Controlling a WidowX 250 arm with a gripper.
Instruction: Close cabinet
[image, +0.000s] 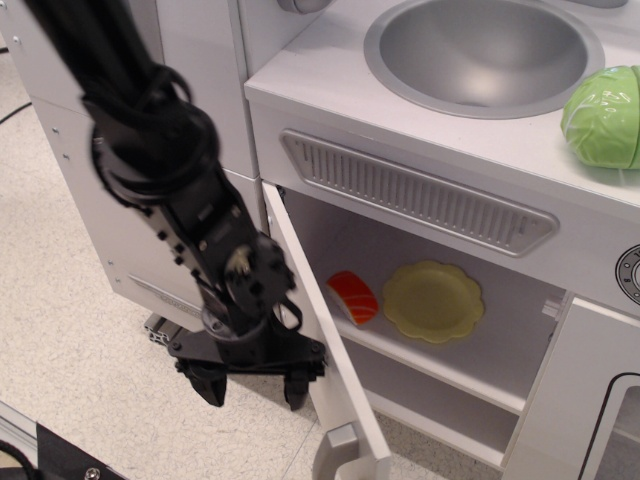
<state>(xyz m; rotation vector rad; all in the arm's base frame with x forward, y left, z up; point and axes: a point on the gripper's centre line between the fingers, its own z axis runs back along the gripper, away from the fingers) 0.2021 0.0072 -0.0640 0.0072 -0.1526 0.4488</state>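
The cabinet (440, 250) is the light-grey compartment under the sink, with one inner shelf. Its flat door (320, 335) stands swung open toward me, hinged at the left, with the grey bar handle (340, 450) at its near end. My black gripper (253, 385) hangs low just left of the door's outer face, fingers spread and empty, the right fingertip (296, 390) close to the door panel. I cannot tell whether it touches.
On the shelf lie a salmon sushi piece (353, 297) and a yellow plate (433, 300). A sink (484, 52) and a green cabbage (604, 115) sit on the counter. A windowed door (590, 400) is at the right. Speckled floor (90, 380) lies at the left.
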